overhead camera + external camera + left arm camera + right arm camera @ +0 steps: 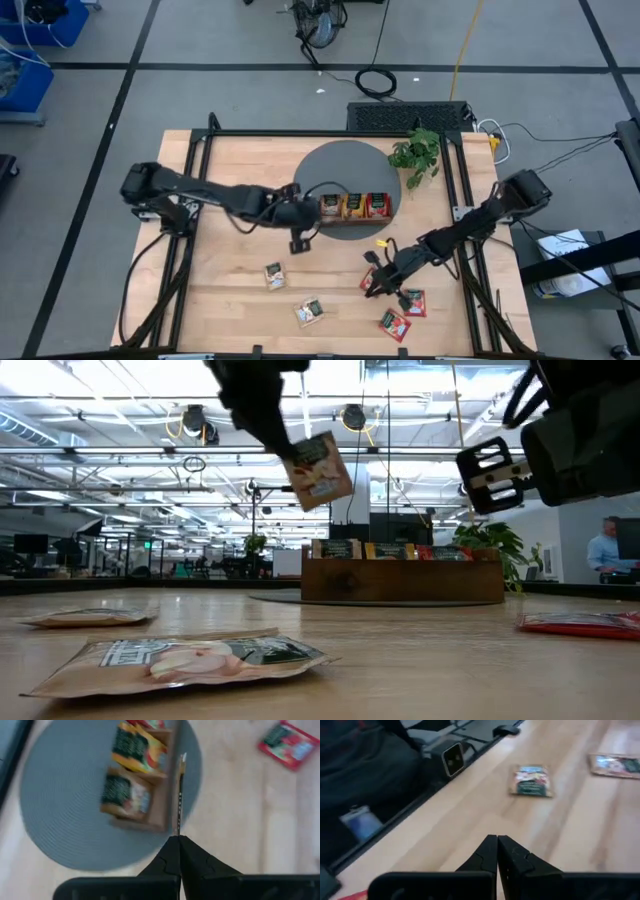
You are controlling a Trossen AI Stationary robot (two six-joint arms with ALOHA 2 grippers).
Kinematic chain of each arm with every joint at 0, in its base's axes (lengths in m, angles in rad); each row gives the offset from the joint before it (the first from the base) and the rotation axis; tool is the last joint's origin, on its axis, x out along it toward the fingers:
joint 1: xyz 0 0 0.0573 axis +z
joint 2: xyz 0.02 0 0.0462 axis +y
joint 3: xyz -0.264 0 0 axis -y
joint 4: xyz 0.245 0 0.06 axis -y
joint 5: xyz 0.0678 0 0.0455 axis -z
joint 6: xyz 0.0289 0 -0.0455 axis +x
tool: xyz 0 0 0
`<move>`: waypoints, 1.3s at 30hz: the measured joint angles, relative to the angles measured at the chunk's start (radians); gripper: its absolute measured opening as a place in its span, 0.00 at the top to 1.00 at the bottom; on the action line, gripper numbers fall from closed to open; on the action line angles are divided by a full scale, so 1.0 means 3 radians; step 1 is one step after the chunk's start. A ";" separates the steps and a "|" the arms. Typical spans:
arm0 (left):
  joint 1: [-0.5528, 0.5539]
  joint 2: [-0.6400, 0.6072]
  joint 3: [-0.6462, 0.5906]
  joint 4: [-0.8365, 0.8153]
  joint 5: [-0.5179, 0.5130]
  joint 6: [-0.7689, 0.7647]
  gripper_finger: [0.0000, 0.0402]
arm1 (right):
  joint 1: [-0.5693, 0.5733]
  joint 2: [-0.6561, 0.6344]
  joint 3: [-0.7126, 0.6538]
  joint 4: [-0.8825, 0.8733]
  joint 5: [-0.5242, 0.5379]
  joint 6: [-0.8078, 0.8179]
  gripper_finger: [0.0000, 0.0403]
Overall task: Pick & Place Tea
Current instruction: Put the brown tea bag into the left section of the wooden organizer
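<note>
My left gripper (179, 841) is shut on a pale beige tea sachet (318, 471), held in the air just left of the brown wooden tray (350, 222). The tray stands on a round grey mat (345, 165) and has sachets upright in its three compartments (353, 205). Loose sachets lie flat on the table (274, 274) (309, 311) (395, 323) (413, 302). My right gripper (497, 841) is shut with nothing in it, low over the table's near right part, beside the red sachets. My left gripper pinches the sachet's upper edge (292, 452) between its two fingers, coming from above and slanting down. In the left wrist view the sachet shows edge-on (179, 800), sticking straight out from the fingertips. It hangs tilted below the fingers, clear of table and tray.
A small green plant (417, 152) stands at the mat's far right. Black frame rails (200, 200) (462, 200) run along the table's left and right sides. Bare wood lies between the mat and the loose sachets.
</note>
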 joint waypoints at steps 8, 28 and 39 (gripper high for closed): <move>0.0174 0.0703 0.0739 -0.0582 -0.0026 0.0517 1.00 | 0.0017 -0.0210 -0.0367 0.0061 0.0311 0.0256 1.00; 0.0581 0.1173 0.1086 -0.0832 0.0262 0.0664 1.00 | 0.0171 -0.0587 -0.0671 0.0387 0.0576 0.0305 1.00; 0.0708 0.1333 0.1085 -0.0829 0.0496 0.0724 1.00 | 0.0171 -0.0584 -0.0671 0.0391 0.0576 0.0300 1.00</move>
